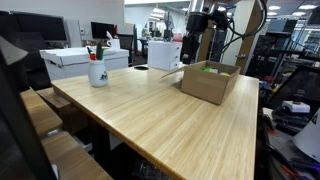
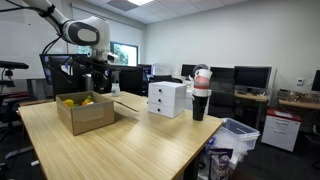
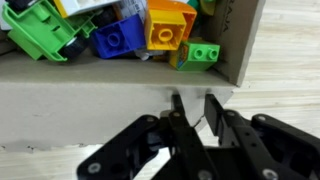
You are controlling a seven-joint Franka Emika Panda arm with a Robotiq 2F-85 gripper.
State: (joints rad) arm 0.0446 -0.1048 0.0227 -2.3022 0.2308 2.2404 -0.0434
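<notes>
The gripper (image 3: 195, 104) points down, its two fingers a narrow gap apart with nothing between them, hanging just outside the wall of the cardboard box (image 3: 110, 100) near its corner. Inside the box lie a small green brick (image 3: 203, 53), an orange block (image 3: 168, 25) and a blue block (image 3: 120, 38). In an exterior view the arm (image 2: 84, 33) bends down over the box, which sits on the wooden table (image 2: 130, 145)
</notes>
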